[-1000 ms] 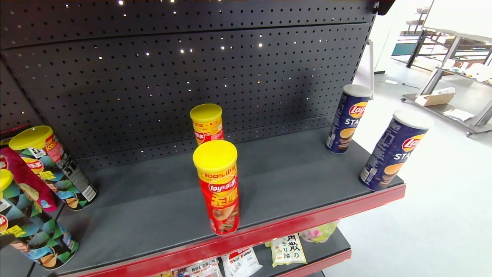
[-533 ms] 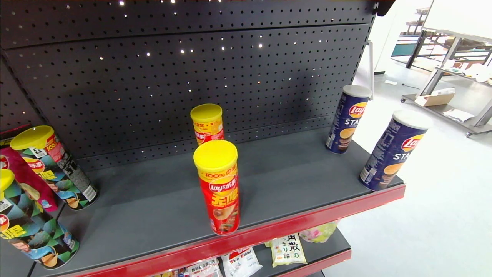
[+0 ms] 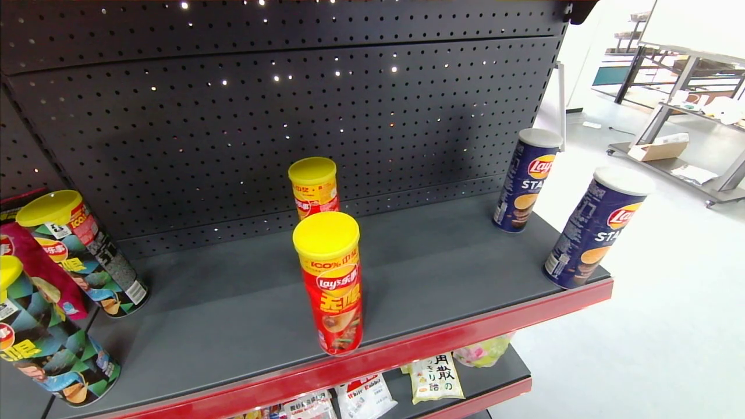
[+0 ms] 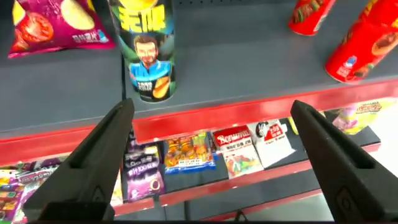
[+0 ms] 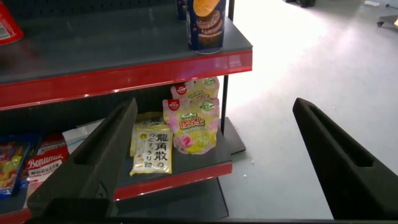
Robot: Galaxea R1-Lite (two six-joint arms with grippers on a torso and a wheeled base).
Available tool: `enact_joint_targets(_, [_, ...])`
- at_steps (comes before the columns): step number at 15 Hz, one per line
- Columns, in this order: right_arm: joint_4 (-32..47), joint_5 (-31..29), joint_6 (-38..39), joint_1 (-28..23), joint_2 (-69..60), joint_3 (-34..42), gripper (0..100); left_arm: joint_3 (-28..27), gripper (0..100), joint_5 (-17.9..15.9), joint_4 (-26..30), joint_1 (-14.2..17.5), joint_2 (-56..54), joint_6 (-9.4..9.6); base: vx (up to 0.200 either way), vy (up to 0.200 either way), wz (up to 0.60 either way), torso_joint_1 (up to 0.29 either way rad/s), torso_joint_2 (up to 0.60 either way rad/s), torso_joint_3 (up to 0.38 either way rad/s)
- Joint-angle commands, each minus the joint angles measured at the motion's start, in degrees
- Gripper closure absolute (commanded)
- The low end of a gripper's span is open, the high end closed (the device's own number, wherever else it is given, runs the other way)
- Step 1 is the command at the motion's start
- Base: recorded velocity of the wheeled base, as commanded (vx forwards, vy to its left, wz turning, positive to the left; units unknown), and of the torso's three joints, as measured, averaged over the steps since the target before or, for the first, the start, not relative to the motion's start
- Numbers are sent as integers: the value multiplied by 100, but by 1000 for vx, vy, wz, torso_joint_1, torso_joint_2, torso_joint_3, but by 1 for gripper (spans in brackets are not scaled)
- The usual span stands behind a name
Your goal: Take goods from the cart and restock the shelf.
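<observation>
Left gripper (image 4: 211, 106): fingers spread wide, nothing between them, hanging in front of the shelf's red front lip (image 4: 205, 118). Right gripper (image 5: 216, 102): same, spread wide with nothing held, low near the shelf's right end. Nearest past the left gripper is the lower shelf (image 4: 249, 180) with a row of snack packets (image 4: 239, 149). Past the right gripper are a pale pink-green pouch (image 5: 194, 121) and a yellow-white pouch (image 5: 151, 152) on that same lower level. Upper shelf (image 3: 233, 314), head view: front red can (image 3: 332, 285) is upright just behind the lip, about mid-width. Front patterned can (image 3: 43, 349) stands at the far left near the lip. Front blue can (image 3: 593, 230) stands at the right front corner, leaning a little in view. Further back, a purple chip bag (image 3: 35, 273) lies between the front patterned can and the rear patterned can (image 3: 81, 256). Rear red can (image 3: 314, 186) sits directly behind the front one, close to the back panel. Rear blue can (image 3: 527, 180) is at the right rear, well apart from the red pair. The middle-left and middle-right stretches of the deck are bare dark grey. A black pegboard (image 3: 291, 116) closes the back. Beyond the right end there is light floor (image 3: 669, 326) and a metal rack (image 3: 687, 145).
</observation>
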Motion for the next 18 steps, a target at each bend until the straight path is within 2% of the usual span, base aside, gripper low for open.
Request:
enact_joint_targets(1, [0,9,-14,-1,0,0,0,79,0,-97,-4,16,-208,20,0,0,0,0,0,0])
enact_joint_targets(3, [0,17,-23,8,0,0,0,96,0,-422,-267,16,-208,11,0,0,0,0,0,0])
enact_joint_targets(4, [0,17,-23,8,0,0,0,158,0,-448,-364,16,-208,20,0,0,0,0,0,0])
enact_joint_targets(7, [0,9,-14,8,0,0,0,483,0,-299,-531,16,-208,29,0,0,0,0,0,0])
enact_joint_targets(8, [0,17,-32,8,0,0,0,650,0,-158,-654,16,-208,29,0,0,0,0,0,0])
enact_joint_targets(11, [0,9,-41,8,0,0,0,1283,0,61,-1383,16,-208,38,0,0,600,7,4,4])
enact_joint_targets(13, [0,9,-41,8,0,0,0,1564,0,53,-1823,16,-208,222,0,0,600,0,0,2])
enact_joint_targets(16, [0,9,-41,8,0,0,0,1590,0,44,-1893,16,-208,222,0,0,600,1,2,-1])
enact_joint_targets(18, [0,9,-32,8,9,0,0,1590,0,44,-1893,16,-208,222,0,0,0,0,0,0])
